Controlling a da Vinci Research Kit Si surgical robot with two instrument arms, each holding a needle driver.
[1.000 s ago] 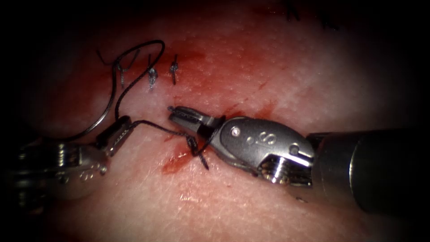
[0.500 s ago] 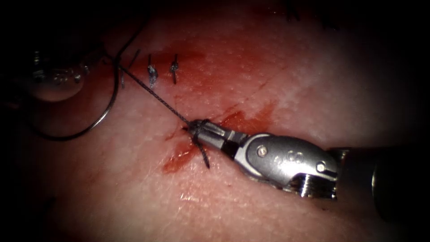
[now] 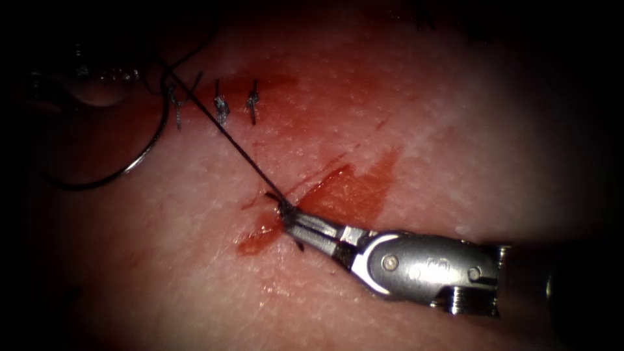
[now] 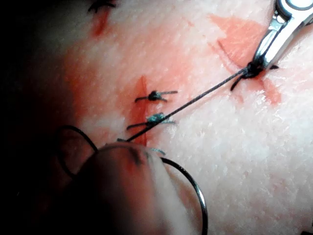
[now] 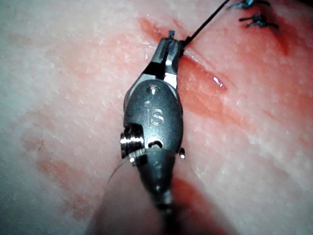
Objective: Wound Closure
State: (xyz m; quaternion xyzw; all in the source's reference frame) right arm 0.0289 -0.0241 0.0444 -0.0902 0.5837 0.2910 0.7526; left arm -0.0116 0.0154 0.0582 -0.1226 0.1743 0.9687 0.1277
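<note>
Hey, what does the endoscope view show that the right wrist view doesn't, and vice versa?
Endoscope extra: the left tool, taut thread running to it, and the needle hanging loose above the tissue left of the stitches. Right wrist extra: the right tool seen from behind its wrist. Both: its jaws shut on the thread at the knot, red fluid.

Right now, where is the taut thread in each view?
Endoscope: the thread runs taut from the right end effector, shut on it, up-left to the left end effector, which also appears to hold it.
Left wrist: the thread crosses the tied stitches toward the right end effector.
Right wrist: the thread leaves the end effector's tip.
Shared landmark: the tied stitches.
The needle is held by neither, outside the tissue.
</note>
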